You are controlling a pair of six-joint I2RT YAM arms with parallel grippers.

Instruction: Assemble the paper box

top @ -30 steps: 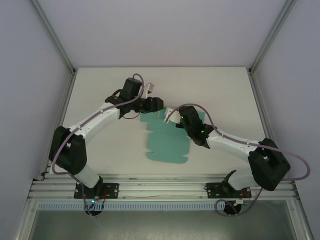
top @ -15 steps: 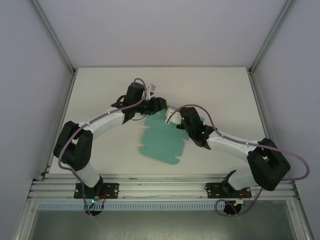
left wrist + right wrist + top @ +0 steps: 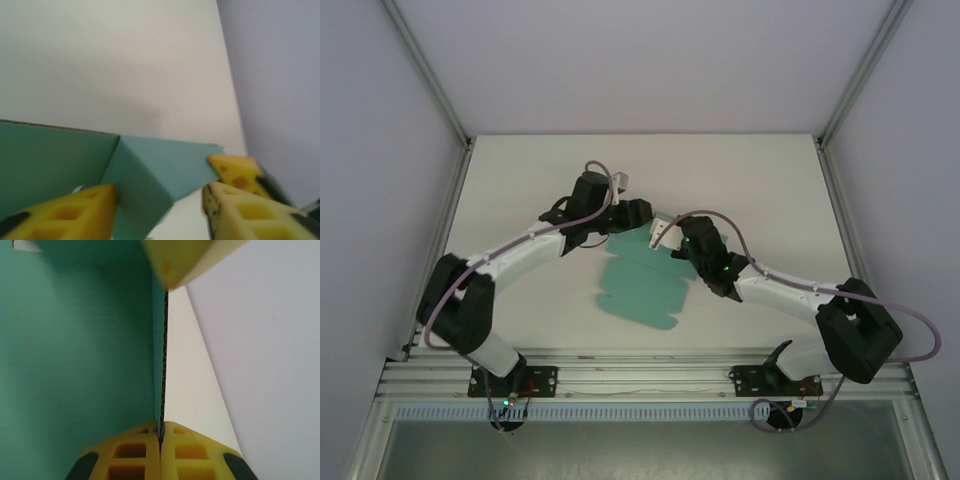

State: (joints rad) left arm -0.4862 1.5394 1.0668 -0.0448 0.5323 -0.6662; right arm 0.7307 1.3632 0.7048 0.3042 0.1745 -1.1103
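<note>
Assembly under way: the paper box [image 3: 642, 285] lies mid-bench [image 3: 520, 180], most of it spread on the near side of both hands. The left hand [image 3: 640, 213] sits at the box's far edge, a raised fold between its parted fingers and bare bench beyond. The right hand [image 3: 660, 232], just to the right of the left, pinches an upright flap edge-on, with card to its left and bench to its right.
</note>
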